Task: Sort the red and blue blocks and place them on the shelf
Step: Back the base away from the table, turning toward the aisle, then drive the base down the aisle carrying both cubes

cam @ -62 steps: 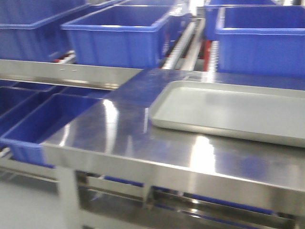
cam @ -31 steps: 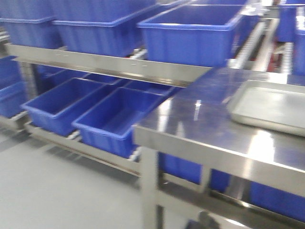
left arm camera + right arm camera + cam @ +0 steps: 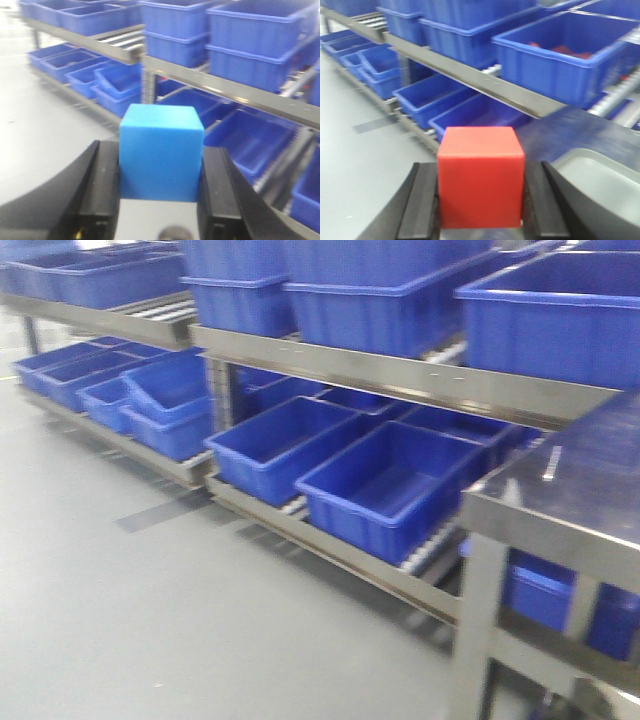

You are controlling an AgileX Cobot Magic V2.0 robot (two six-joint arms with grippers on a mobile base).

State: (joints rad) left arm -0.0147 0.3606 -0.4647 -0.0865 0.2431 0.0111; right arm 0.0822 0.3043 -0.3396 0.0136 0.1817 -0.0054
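The blue block [image 3: 161, 152] is in the middle of the left wrist view, clamped between the black fingers [image 3: 102, 190] of my left gripper [image 3: 160, 170], which is shut on it. In the right wrist view the red block [image 3: 480, 175] is held the same way by my right gripper [image 3: 480, 190], shut on it. The shelf [image 3: 400, 375] of stainless steel stands ahead in the front view, its rail running across, with roller tracks [image 3: 430, 545] on the lower tier. Neither gripper shows in the front view.
Large blue bins [image 3: 385, 485] fill both shelf tiers. One upper bin [image 3: 565, 55] holds red items. A steel table [image 3: 570, 500] stands at the right, with a grey tray [image 3: 600, 182] on it. Grey floor [image 3: 120, 600] lies open at the left.
The front view has swung left: the table and tray slid off to the right, and more of the shelf and floor has come into sight.
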